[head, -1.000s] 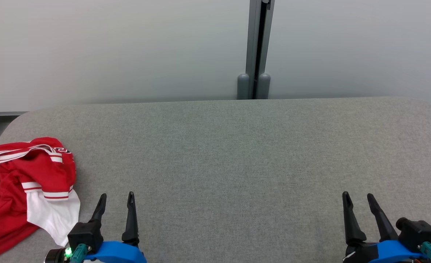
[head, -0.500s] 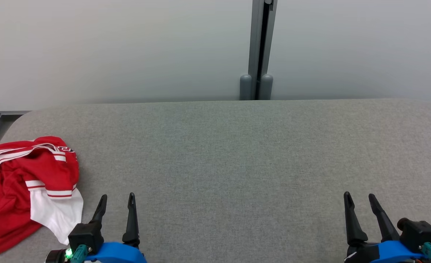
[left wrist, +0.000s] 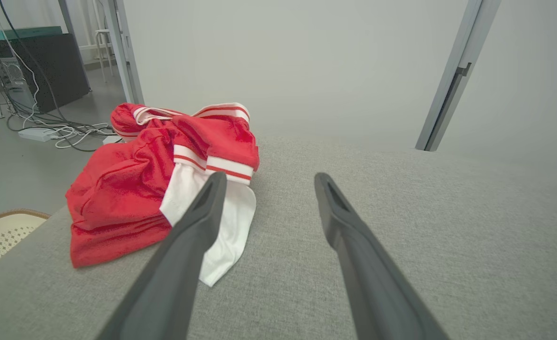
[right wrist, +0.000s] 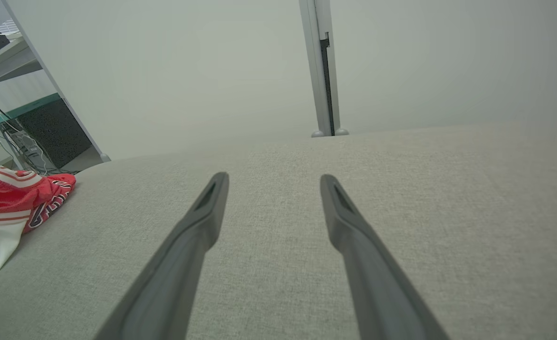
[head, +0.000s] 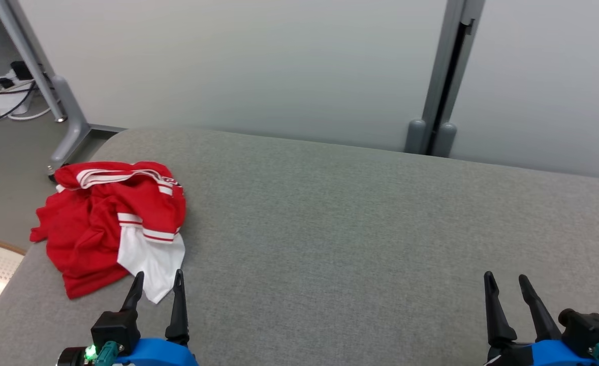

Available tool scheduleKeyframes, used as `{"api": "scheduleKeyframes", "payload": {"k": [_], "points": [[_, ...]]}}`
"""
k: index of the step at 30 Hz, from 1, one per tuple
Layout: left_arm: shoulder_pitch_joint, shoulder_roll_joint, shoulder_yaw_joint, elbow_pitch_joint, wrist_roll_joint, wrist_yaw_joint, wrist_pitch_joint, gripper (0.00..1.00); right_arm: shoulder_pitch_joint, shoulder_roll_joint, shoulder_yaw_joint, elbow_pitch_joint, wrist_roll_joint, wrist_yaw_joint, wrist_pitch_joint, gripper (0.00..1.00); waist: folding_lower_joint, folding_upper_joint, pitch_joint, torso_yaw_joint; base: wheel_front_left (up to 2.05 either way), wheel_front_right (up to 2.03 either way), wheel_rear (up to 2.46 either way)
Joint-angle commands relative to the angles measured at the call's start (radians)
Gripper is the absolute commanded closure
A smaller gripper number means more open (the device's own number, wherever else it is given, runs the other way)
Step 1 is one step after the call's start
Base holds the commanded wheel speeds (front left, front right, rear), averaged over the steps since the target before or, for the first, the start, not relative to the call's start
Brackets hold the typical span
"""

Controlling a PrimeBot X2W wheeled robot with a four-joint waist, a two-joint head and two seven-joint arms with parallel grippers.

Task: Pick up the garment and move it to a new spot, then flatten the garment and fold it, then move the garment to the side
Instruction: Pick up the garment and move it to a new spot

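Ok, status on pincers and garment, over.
Left pincer open, empty, beside the garment. Right pincer open, empty, over grey table top. Garment crumpled, not yet lifted. Nothing in the way.

Garment (head: 101,223): red fabric, white panel, red-and-white striped trim, some dark lettering. Crumpled in a loose heap, neither flattened nor folded. Lies at the left end of the grey desk (head: 329,229), red edge at the left rim, white flap toward the near side.

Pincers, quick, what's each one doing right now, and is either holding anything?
Left pincer: open, holding nothing, at the near edge of the red and white garment.
Right pincer: open, holding nothing, over the grey surface.
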Motion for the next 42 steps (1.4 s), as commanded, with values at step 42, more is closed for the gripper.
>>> {"api": "scheduleKeyframes", "payload": {"k": [42], "points": [[-0.365, 0.15, 0.051, -0.193, -0.137, -0.041, 0.405, 0.0, -0.083, -0.006, 0.03, -0.03, -0.046, 0.001, 0.016, 0.0, 0.0001, 0.0, 0.164, 0.166, 0.0, 0.0, 0.0]]}}
